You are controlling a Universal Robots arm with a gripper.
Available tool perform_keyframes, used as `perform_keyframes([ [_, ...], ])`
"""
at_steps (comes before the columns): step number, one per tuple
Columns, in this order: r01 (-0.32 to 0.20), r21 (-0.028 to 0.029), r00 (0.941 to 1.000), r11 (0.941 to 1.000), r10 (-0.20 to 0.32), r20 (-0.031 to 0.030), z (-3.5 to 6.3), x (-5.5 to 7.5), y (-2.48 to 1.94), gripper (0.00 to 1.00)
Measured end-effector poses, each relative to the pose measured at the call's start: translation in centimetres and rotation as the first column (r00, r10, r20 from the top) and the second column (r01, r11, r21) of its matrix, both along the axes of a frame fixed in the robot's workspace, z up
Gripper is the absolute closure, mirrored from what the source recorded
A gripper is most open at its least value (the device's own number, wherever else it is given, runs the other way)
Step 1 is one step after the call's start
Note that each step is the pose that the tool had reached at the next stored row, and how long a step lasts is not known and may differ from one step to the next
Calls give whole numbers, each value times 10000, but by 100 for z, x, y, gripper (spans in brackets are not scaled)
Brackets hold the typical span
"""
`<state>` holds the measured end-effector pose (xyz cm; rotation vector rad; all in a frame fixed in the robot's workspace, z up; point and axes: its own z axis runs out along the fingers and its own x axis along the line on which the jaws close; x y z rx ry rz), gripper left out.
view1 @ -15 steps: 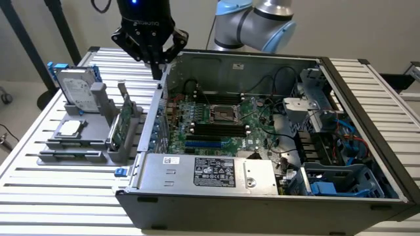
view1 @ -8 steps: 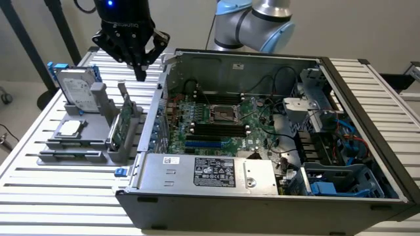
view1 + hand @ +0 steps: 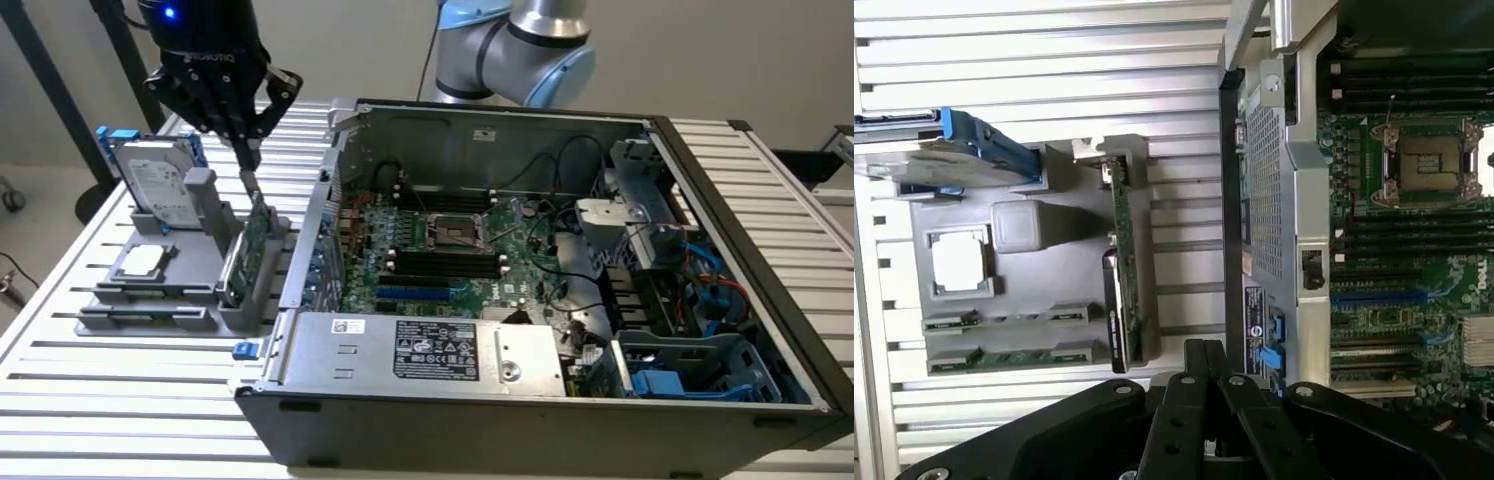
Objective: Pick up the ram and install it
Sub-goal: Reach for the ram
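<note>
**Q:** What do I have, largest part first?

**A:** The open computer case (image 3: 400,425) sits on the slatted surface (image 3: 120,400), and its black memory slots (image 3: 441,263) look bare. Beside it is the gray holder (image 3: 140,325). The gripper (image 3: 248,148) hangs over it, jaws pinched together on nothing.

**Q:** And the ram?

**A:** The ram (image 3: 1004,357) stands upright in a holder groove. I judge it neither picked up nor installed.

1. The surface (image 3: 120,380) is made of pale metal slats with narrow dark grooves between them.
2. The slats run from the exterior view's left to its right.
3. Strong light falls on the near edge, which looks almost white.
4. Behind the surface stands a plain light wall (image 3: 747,50).
5. At the exterior view's left, dark slanted poles (image 3: 51,85) cross before the wall, and a pale floor (image 3: 40,190) lies lower.
</note>
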<state>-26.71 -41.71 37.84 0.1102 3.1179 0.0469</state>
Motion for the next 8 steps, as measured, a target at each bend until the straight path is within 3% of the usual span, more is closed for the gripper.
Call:
perform_keyframes([
  [8, -1, -89, 10000, 10000, 1, -1, -65, -363, -2, 89],
])
